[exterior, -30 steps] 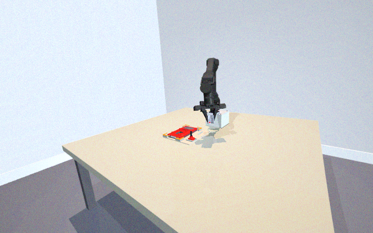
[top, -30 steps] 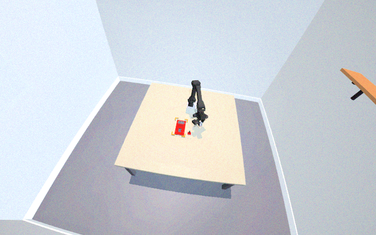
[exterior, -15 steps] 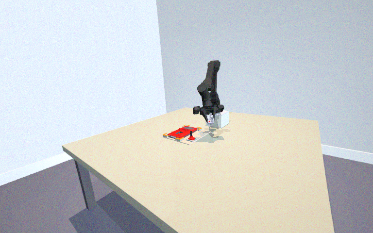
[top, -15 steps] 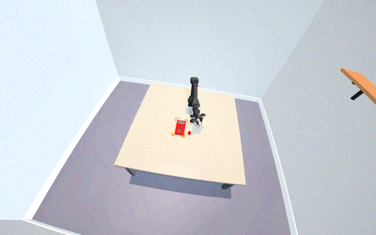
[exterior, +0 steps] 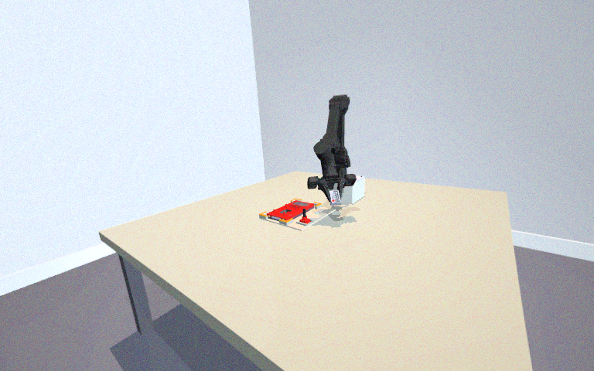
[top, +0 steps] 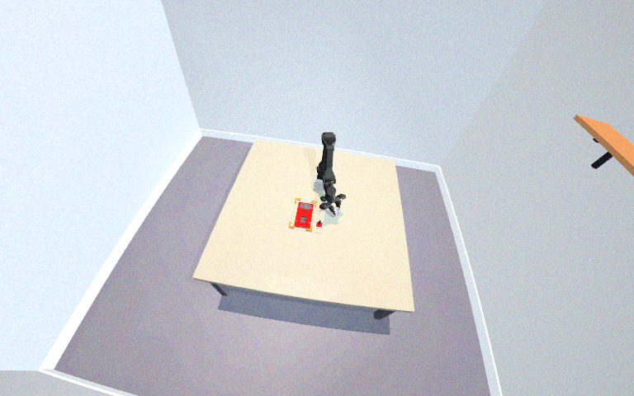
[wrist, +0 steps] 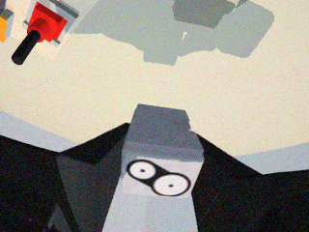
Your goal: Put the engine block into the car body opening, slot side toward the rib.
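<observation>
The red car body (top: 305, 214) (exterior: 295, 212) lies flat between orange corner pieces. Its dark opening (top: 303, 219) (exterior: 285, 211) shows near the end away from the arm's base; the rib is too small to make out. My gripper (top: 335, 211) (exterior: 334, 198) (wrist: 158, 133) is shut on the grey engine block (top: 338, 211) (exterior: 335, 196) (wrist: 164, 130). It holds the block above the table, to the right of the car body in the top view. A light face with two black-ringed white circles shows in the wrist view. The block's slot cannot be made out, and the fingers hide its sides.
A small red piece with an upright black knob (top: 319, 224) (exterior: 305, 220) (wrist: 46, 23) stands beside the car body, on the gripper's side. A pale box (exterior: 358, 190) stands behind the gripper. The orange corner pieces (exterior: 285, 221) edge the car body.
</observation>
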Tool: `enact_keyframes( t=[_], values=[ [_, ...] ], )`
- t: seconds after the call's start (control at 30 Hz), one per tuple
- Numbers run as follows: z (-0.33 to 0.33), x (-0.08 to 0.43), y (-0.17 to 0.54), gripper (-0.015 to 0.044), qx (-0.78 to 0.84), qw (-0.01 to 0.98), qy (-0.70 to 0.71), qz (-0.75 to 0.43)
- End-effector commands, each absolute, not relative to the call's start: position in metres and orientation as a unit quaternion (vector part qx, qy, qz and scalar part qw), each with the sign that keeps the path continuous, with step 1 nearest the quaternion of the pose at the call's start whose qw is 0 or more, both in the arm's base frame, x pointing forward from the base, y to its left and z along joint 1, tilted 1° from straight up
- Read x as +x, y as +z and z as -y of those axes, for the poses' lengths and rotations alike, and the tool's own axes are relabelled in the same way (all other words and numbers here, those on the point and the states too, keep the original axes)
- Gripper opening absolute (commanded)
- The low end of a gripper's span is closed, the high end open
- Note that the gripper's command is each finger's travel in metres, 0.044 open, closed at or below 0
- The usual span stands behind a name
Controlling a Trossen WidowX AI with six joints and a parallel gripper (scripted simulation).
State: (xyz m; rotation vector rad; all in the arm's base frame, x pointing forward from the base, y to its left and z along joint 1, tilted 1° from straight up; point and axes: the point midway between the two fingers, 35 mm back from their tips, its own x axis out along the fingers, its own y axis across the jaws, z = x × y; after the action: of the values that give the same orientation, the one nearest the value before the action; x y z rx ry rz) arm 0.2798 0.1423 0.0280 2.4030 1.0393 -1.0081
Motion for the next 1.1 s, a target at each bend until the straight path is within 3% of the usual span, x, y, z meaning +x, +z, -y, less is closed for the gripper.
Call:
enact_keyframes(
  t=[0.0,1.07],
  values=[
    [-0.143,0.278,0.020,0.0000,0.843,0.168,-0.354,-0.369],
    [-0.143,0.280,-0.046,0.0000,0.843,0.167,-0.355,-0.369]
  ],
)
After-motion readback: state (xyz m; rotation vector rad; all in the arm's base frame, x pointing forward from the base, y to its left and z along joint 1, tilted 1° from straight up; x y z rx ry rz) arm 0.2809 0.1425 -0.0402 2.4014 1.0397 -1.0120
